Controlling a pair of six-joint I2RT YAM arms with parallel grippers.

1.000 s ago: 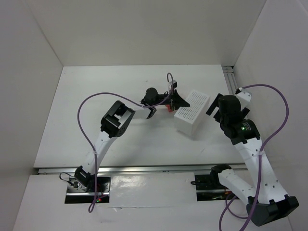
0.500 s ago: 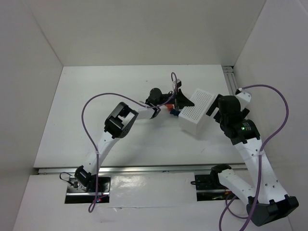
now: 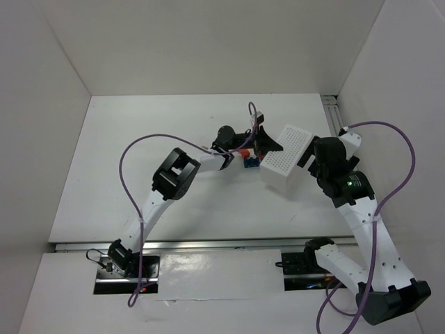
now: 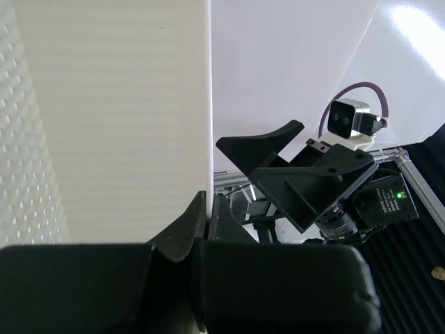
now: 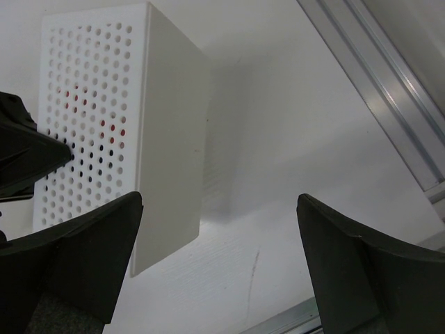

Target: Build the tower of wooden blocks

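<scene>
A red-orange block (image 3: 244,154) and a blue block (image 3: 252,164) lie on the table, just left of the white perforated box (image 3: 286,158). My left gripper (image 3: 265,142) is shut on the box's thin wall; in the left wrist view its fingertips (image 4: 207,200) pinch the white edge of the box (image 4: 104,104). The box looks tilted. My right gripper (image 3: 310,157) is open and empty just right of the box. In the right wrist view (image 5: 219,202) the box (image 5: 167,132) lies ahead to the left, with red showing through its holes.
White walls close in the table (image 3: 139,153) at the back and both sides. An aluminium rail (image 5: 375,83) runs along the right edge. A purple cable (image 3: 132,181) loops over the left arm.
My left gripper has pulled the box to the right and tipped it, uncovering the blue block beside the red-orange one. The right gripper has stayed close by, still open.
</scene>
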